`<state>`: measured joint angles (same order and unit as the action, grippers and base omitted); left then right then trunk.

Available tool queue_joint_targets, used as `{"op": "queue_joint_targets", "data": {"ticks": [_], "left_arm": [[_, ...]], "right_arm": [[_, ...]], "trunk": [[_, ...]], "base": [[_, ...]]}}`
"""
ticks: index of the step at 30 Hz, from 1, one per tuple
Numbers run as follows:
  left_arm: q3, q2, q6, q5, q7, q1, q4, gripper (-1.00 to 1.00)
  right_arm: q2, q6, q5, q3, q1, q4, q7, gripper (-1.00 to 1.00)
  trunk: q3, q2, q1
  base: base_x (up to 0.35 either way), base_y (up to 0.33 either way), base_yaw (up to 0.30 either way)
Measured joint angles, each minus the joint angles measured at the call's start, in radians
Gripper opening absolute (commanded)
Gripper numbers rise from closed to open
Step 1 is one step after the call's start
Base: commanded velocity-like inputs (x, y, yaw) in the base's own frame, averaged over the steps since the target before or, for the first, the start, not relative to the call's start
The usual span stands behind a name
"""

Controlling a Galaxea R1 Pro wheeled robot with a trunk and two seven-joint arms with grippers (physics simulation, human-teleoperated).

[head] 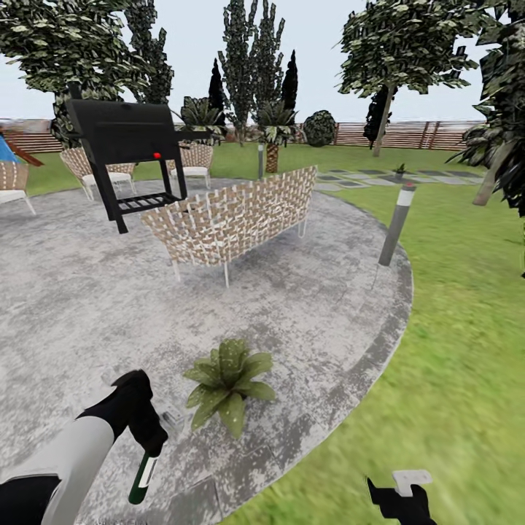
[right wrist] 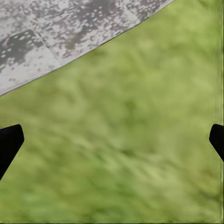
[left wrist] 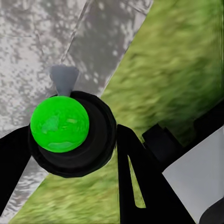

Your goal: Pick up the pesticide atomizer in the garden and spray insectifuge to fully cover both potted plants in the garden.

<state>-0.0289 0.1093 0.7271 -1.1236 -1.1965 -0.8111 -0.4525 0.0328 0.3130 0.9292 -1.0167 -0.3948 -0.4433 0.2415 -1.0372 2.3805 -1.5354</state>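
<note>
Closest to us, at seven o'clock in the head view, our left gripper point(head: 151, 442) has its jaws clamped on the pesticide atomizer point(head: 142, 477), whose dark-green body with a white label hangs below the black fingers. From the left wrist the bottle point(left wrist: 59, 123) shows end-on as a bright green disc in a black ring, with a pale grey spray head point(left wrist: 64, 78) beyond it; paving and lawn lie blurred behind.

At five o'clock our right gripper point(head: 399, 499) is cut off by the frame edge. Its wrist view shows two black fingertips point(right wrist: 9, 142) far apart at opposite edges, so the jaws stand open with nothing between them, over blurred grass.

We count one potted plant point(head: 227, 381) close by at six o'clock, a low rosette of olive leaves on the round grey paving point(head: 87, 306); its pot is hidden under the leaves. A second small plant point(head: 399, 171) at two o'clock, far off on the stepping stones, is too small to make out.

We also count one wicker sofa point(head: 237, 215), one black grill point(head: 125, 146), three wicker chairs, two of them partly hidden behind it, and two lamp posts point(head: 397, 222), near and distant. The slatted fence point(head: 415, 135) closes the lawn point(head: 467, 328).
</note>
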Motion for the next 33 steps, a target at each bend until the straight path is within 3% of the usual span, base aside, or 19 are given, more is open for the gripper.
{"op": "queue_joint_targets", "data": {"ticks": [12,22,33], "left_arm": [[-0.007,0.004,0.003,0.002,0.002,0.000,-0.005,-1.00],[-0.008,0.002,0.005,0.010,0.012,0.000,-0.005,-1.00],[-0.011,0.000,0.005,0.012,0.012,0.000,-0.006,-1.00]], "right_arm": [[0.001,-0.001,0.000,0.001,0.000,0.001,0.001,1.00],[0.002,-0.001,0.000,0.001,0.000,0.001,0.000,1.00],[0.002,0.000,0.000,0.001,0.000,0.001,0.000,1.00]], "trunk": [[0.000,0.000,0.000],[0.000,0.000,0.001],[0.000,0.000,0.001]], "base": [[-0.183,-0.219,0.129],[0.075,-0.267,0.012],[0.123,-0.266,0.261]]}}
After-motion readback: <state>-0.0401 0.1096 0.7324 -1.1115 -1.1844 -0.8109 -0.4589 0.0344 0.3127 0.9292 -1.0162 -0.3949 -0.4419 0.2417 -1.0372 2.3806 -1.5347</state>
